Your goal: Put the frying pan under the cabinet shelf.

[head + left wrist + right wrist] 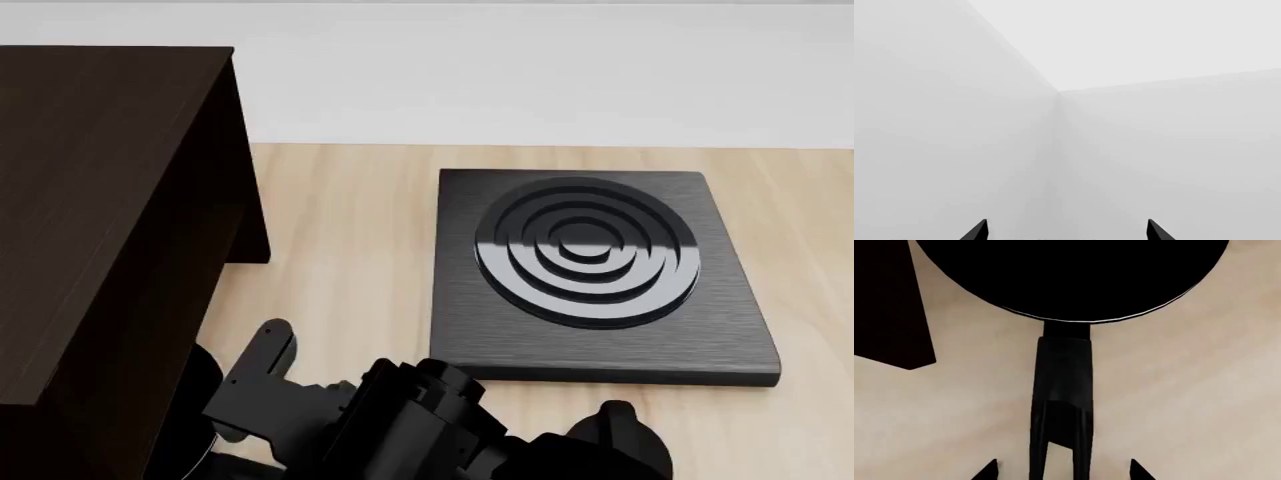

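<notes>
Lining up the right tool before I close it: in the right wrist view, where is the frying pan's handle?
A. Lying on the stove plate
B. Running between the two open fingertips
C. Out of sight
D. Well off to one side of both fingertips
B. The frying pan handle runs from the silver rim straight toward the camera, passing between the spread fingertips of the right tool, over the bare wooden table.

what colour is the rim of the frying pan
Thin silver on the black frying pan, clearest in the right wrist view.
</notes>
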Tool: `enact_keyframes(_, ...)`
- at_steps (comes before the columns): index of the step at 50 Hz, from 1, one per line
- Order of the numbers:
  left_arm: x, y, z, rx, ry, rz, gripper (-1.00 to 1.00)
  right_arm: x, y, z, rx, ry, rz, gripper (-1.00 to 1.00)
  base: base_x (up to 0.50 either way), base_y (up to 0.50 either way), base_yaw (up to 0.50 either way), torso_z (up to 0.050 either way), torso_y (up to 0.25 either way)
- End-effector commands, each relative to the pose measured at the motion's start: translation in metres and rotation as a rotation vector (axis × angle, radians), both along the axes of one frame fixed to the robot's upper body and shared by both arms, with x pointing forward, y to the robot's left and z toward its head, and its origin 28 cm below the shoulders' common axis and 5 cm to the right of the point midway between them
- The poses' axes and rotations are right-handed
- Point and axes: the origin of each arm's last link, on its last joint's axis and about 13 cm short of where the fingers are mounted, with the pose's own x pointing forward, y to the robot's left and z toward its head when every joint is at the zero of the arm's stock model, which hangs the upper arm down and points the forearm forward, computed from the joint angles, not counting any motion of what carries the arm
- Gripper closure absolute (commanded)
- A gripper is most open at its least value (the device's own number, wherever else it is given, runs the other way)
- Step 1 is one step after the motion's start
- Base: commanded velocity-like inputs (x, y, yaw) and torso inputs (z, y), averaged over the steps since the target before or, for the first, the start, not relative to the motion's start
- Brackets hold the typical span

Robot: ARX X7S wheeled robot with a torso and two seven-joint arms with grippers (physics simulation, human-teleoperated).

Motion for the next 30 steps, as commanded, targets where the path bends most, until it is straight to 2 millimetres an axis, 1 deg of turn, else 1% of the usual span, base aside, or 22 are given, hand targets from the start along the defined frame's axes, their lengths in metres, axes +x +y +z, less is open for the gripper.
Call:
enact_keyframes(1, -0.0009, 0.0015, -0.0026, -0.006, 0.005, 0.008, -1.0, 0.001, 0.0059, 0.0067, 0.043, -0.018, 0.01, -1.0, 0.0, 0.0, 0.0, 0.0, 0.0)
enact_keyframes(20, -0.002, 0.0021, -0.0024, -0.008, 0.0, 0.008, -1.0, 0.0011, 0.0074, 0.01, 0.058, -0.021, 0.003, -1.0, 0.0, 0.0, 0.0, 0.0, 0.0)
enact_keyframes(30, -0.0022, 0.0019, -0.0027, -0.013, -0.005, -0.003, -1.0, -0.003, 0.0142, 0.0155, 0.085, -0.011, 0.014, -1.0, 0.0, 0.0, 0.0, 0.0, 0.0)
